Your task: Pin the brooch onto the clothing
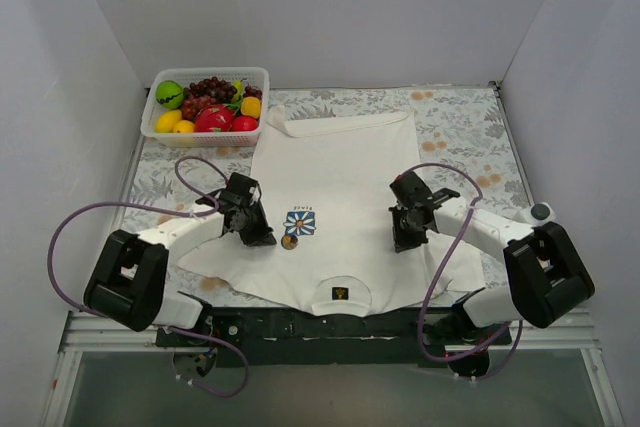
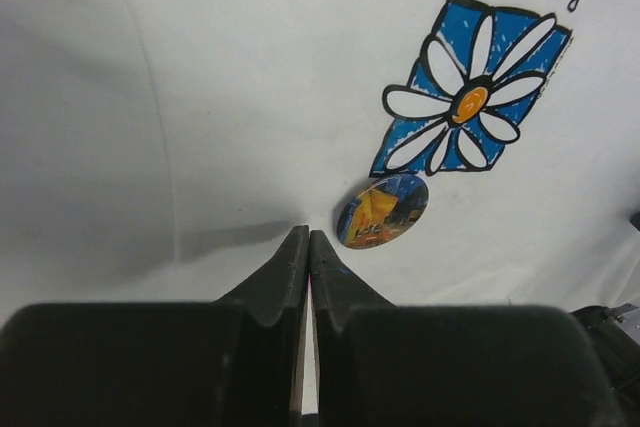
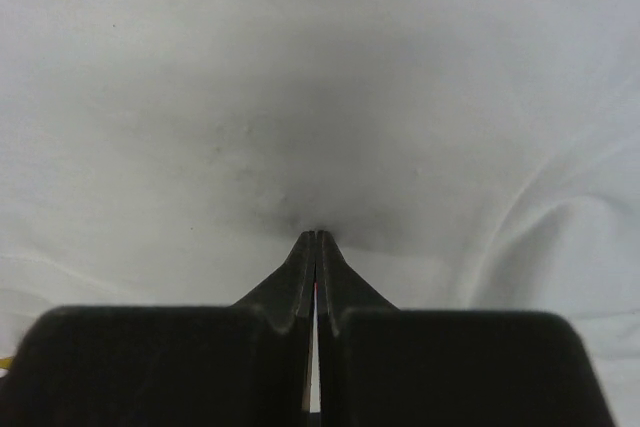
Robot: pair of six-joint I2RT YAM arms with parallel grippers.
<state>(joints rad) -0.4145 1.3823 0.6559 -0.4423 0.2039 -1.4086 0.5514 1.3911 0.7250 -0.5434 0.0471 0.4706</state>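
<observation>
The white T-shirt (image 1: 340, 162) lies flat on the table, collar toward the arms. The brooch (image 1: 289, 241), a small round disc with a dark blue and gold face, lies on the shirt just below the blue-and-white daisy print (image 1: 300, 222). My left gripper (image 1: 266, 240) is shut and empty, its tips just left of the brooch. In the left wrist view the gripper (image 2: 308, 235) is close beside the brooch (image 2: 382, 211), not touching it, with the daisy print (image 2: 470, 107) beyond. My right gripper (image 1: 404, 241) is shut, with its tips (image 3: 317, 235) down on plain shirt fabric (image 3: 300, 77).
A white basket (image 1: 208, 71) of toy fruit stands at the back left. The dark neck label (image 1: 340, 294) is at the shirt's near edge. A floral tablecloth (image 1: 460, 117) shows around the shirt. White walls close in the left, right and back.
</observation>
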